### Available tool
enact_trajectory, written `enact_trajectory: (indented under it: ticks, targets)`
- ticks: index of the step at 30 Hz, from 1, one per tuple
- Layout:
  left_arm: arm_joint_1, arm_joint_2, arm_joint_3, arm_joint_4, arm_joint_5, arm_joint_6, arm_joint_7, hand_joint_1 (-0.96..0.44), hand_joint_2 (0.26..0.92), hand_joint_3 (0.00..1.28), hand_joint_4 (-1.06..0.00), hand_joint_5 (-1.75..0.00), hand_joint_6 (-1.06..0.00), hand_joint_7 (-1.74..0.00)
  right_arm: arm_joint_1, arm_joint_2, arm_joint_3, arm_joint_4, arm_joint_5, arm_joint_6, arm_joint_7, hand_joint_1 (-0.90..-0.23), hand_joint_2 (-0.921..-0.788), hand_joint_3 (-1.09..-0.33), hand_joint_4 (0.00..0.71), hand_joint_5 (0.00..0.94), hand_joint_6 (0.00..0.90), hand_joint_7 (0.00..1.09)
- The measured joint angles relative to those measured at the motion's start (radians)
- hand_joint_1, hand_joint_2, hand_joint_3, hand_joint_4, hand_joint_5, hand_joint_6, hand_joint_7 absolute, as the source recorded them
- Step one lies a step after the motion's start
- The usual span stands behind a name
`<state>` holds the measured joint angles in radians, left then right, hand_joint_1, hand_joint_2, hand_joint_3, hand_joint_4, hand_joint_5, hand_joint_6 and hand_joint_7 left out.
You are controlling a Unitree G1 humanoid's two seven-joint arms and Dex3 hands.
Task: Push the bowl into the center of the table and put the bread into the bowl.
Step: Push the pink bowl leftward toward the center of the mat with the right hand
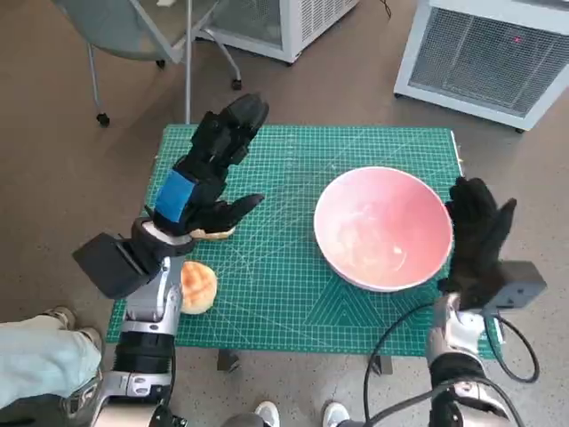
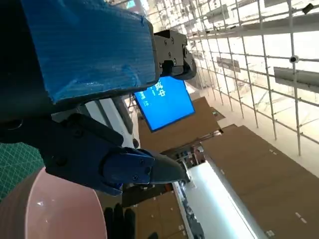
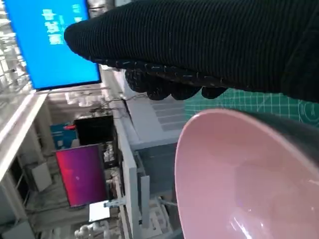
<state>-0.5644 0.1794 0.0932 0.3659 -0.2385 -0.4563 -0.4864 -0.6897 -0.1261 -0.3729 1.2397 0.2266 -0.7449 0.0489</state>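
Note:
The pink bowl [image 1: 382, 227] stands empty on the right half of the green mat [image 1: 284, 294]. My right hand [image 1: 478, 233] is upright beside the bowl's right rim, fingers straight, holding nothing; whether it touches the rim I cannot tell. The right wrist view has the glove [image 3: 199, 45] close over the bowl [image 3: 239, 174]. My left hand [image 1: 209, 173] hovers over the mat's left side with fingers stretched out, empty. A tan piece of bread [image 1: 214, 234] peeks out under its thumb. A round bun [image 1: 197, 286] lies nearer the front, beside my left forearm. The bowl [image 2: 50, 209] shows in the left wrist view.
A chair [image 1: 133, 31] stands beyond the table's far left corner and white cabinets [image 1: 484, 53] stand at the back. A person's knee [image 1: 40, 356] is at the front left, and shoes [image 1: 298, 414] show below the front edge.

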Motion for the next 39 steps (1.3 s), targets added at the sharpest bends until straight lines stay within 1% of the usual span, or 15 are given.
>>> enact_trajectory:
  ticks: [3, 11, 15, 21, 25, 28, 34, 39]
  targets:
    - [0.001, 0.006, 0.001, -0.004, 0.0, 0.0, 0.0, -0.6, 0.921, 0.28, -0.17, -0.01, 0.0, -0.49, -0.015, 0.014, -0.009, 0.01, 0.006, 0.02, 0.0, -0.612, -0.921, -0.939, 0.238, 0.032, 0.145, 0.58]
    - [0.013, 0.021, 0.006, -0.021, 0.0, 0.001, 0.001, -0.61, 0.921, 0.28, -0.18, -0.01, -0.01, -0.49, -0.048, 0.051, -0.027, 0.03, 0.008, 0.073, 0.0, -0.601, -0.921, -0.951, 0.265, 0.015, 0.202, 0.51]
    - [0.027, 0.027, 0.007, -0.038, 0.001, 0.003, 0.001, -0.61, 0.921, 0.27, -0.18, -0.01, -0.01, -0.49, -0.062, 0.068, -0.036, 0.033, 0.012, 0.091, 0.0, -0.602, -0.921, -0.94, 0.279, 0.015, 0.226, 0.49]
    - [0.057, 0.043, 0.008, -0.075, 0.002, 0.018, 0.008, -0.62, 0.921, 0.27, -0.18, -0.01, -0.01, -0.49, -0.085, 0.088, -0.04, 0.041, 0.012, 0.116, 0.004, -0.611, -0.921, -0.902, 0.28, 0.009, 0.258, 0.48]
    - [0.08, 0.056, 0.012, -0.111, 0.004, 0.029, 0.014, -0.63, 0.921, 0.27, -0.18, -0.01, -0.02, -0.48, -0.098, 0.1, -0.04, 0.047, 0.01, 0.132, 0.009, -0.616, -0.921, -0.89, 0.287, 0.003, 0.294, 0.44]
    - [0.095, 0.066, 0.019, -0.134, 0.005, 0.038, 0.02, -0.63, 0.921, 0.27, -0.18, -0.01, -0.02, -0.48, -0.109, 0.109, -0.038, 0.051, 0.005, 0.142, 0.01, -0.616, -0.921, -0.893, 0.293, 0.004, 0.307, 0.43]
    - [0.135, 0.091, 0.035, -0.177, 0.009, 0.049, 0.038, -0.64, 0.921, 0.28, -0.18, -0.01, -0.02, -0.47, -0.126, 0.135, -0.029, 0.056, 0.0, 0.163, 0.016, -0.593, -0.921, -0.917, 0.298, 0.004, 0.32, 0.42]
    - [0.159, 0.095, 0.04, -0.203, 0.02, 0.059, 0.056, -0.64, 0.921, 0.28, -0.18, 0.0, -0.02, -0.46, -0.132, 0.152, -0.01, 0.059, -0.021, 0.175, 0.016, -0.599, -0.921, -0.913, 0.293, 0.001, 0.324, 0.42]
